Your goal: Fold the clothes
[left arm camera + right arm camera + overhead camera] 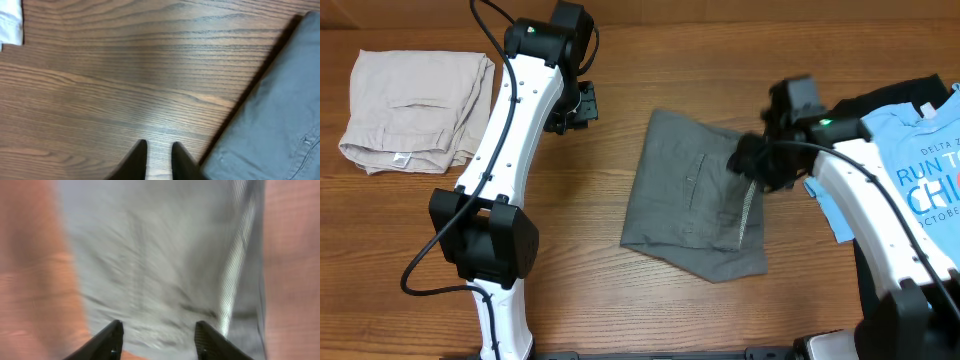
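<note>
Just right of the worktop [620, 300] centre: grey shorts [695, 195], folded into a rough slanted rectangle, flat on the wood. Slit pocket [698, 185] facing up, near the middle of the fold. Pale striped strip [750, 218] showing along the edge nearest the worktop's right side.

Over that same edge: right claw [752, 160], fingers [112, 337] spread fairly wide, nothing seen between them. Right wrist view blurred, only grey fabric and the striped strip below. Contact with the cloth: cannot tell.

Toward the far edge, on the left side of the shorts and apart from them: left claw [578, 108], pointing down over bare wood. From the left wrist view, fingertips [140, 155] narrow, small gap, holding nothing, a corner of the shorts just beside them.

Far-left corner: pale beige shorts [415, 108], folded, well apart from both claws.

Right edge: light blue printed T-shirt [910, 160], partly under the right arm [860, 200].
</note>
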Controlling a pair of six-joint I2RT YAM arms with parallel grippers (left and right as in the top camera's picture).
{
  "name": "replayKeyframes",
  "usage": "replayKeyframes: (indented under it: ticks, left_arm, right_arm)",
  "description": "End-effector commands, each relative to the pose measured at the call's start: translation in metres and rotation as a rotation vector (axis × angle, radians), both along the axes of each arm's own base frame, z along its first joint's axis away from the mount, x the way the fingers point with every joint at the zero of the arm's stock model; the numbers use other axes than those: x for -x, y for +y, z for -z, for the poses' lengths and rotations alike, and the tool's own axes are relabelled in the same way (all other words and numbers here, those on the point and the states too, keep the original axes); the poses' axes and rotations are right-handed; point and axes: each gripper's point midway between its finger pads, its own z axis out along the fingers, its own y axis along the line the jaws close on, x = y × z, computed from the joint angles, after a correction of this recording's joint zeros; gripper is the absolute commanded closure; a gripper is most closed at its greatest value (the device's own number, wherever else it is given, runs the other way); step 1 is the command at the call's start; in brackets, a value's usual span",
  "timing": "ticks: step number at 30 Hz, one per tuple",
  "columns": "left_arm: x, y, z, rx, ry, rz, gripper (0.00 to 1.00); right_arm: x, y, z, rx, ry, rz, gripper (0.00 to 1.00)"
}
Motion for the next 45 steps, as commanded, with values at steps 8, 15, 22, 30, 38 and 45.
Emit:
replayKeyframes:
  ticks: [8,15,22,30,38,45]
  left_arm:
    - [0.039,-0.123,-0.017,0.610,0.063,0.548,0.96]
    - [0.083,-0.205,0.016,0.882,0.099,0.759,0.96]
    - [0.119,-0.250,0.044,1.151,0.098,0.841,0.96]
    - [0.151,-0.275,0.087,1.179,0.129,0.825,0.96]
    - [0.176,-0.278,0.121,1.080,0.181,0.798,0.96]
    - [0.165,-0.270,0.148,0.947,0.169,0.730,0.96]
  right_arm:
    - [-0.057,-0.020,0.040,0.068,-0.086,0.036,0.96]
    - [-0.067,-0.043,0.089,0.090,-0.009,0.026,0.96]
    - [-0.063,-0.049,0.116,0.094,0.057,0.029,0.96]
    - [-0.061,-0.049,0.154,0.100,0.123,0.024,0.96]
    - [-0.058,-0.049,0.161,0.101,0.144,0.023,0.96]
    - [-0.055,-0.049,0.161,0.103,0.158,0.022,0.96]
